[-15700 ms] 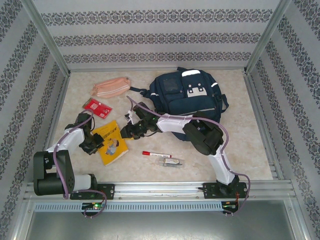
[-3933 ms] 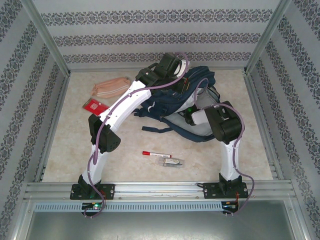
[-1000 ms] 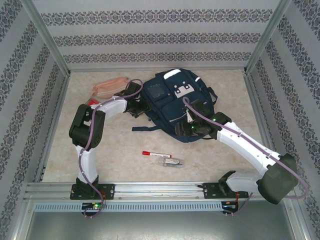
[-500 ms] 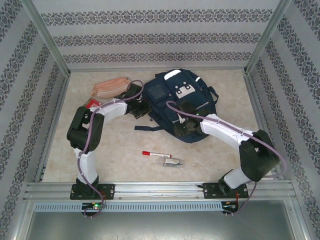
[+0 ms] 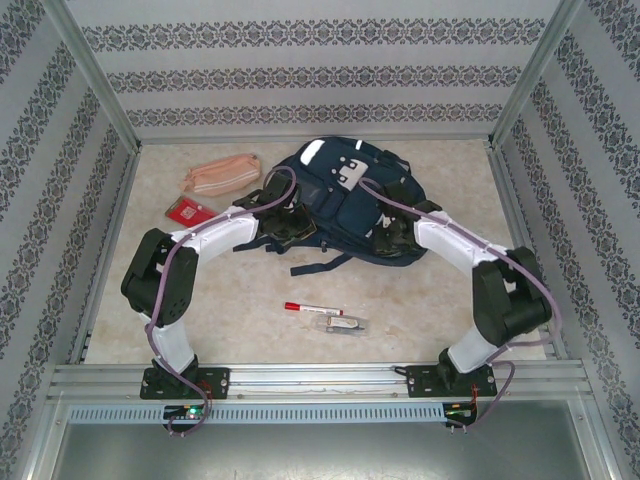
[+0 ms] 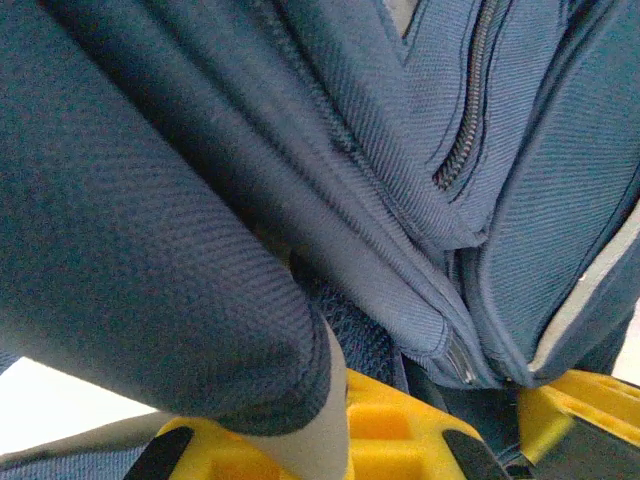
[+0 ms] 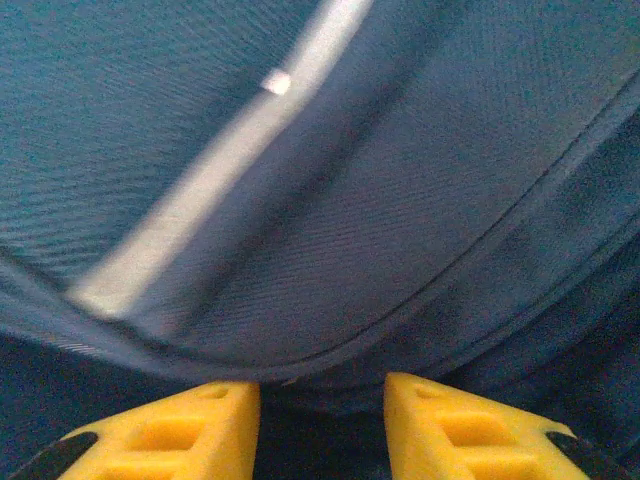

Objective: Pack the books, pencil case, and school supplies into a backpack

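Note:
The navy backpack lies flat at the back middle of the table, its straps trailing toward me. My left gripper sits at its lower left edge, shut on a fold of backpack fabric; the yellow fingers are half buried under cloth. My right gripper presses against the lower right edge, its jaws apart with the backpack's dark fabric bulging at the fingertips. The pink pencil case lies at the back left. The books are hidden.
A red flat packet lies left of the left arm. The white marker with a red cap and a clear-wrapped greyish item rest in front of the backpack. Frame posts and patterned walls enclose the table.
The backpack has swung and slid left, its top now pointing back left. My left gripper closed on its fabric. The right gripper moved to the lower right edge and narrowed.

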Robot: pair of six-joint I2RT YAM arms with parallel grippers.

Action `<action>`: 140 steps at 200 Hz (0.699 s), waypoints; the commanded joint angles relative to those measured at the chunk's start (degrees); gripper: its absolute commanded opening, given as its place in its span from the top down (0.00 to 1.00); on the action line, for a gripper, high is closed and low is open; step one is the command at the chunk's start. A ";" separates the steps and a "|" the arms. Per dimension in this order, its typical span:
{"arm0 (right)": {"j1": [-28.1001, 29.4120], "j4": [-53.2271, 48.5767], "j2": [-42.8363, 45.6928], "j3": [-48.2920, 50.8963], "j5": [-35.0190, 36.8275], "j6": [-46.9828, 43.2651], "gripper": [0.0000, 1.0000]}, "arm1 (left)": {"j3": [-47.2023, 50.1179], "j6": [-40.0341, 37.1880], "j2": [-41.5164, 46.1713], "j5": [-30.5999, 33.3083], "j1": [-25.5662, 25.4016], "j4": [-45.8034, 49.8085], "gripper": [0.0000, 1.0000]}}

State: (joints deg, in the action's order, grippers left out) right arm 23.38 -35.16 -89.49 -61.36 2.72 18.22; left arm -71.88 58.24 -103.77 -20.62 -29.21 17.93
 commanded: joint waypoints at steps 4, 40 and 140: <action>6.07 -6.12 9.35 -1.68 4.40 5.27 0.57 | 0.75 3.29 2.47 -3.21 -1.92 1.12 1.00; 21.19 -5.80 15.04 2.85 5.58 16.23 0.54 | 0.00 6.87 1.82 -6.16 -2.43 1.32 1.00; 28.04 15.81 4.00 7.47 23.92 30.48 0.55 | -2.13 11.39 1.07 -16.95 -3.16 -0.71 1.00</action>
State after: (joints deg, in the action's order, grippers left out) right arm 50.89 -24.08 -83.42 -55.66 18.33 41.67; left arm -71.26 68.29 -103.77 -30.37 -31.05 17.61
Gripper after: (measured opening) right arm 0.458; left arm 0.055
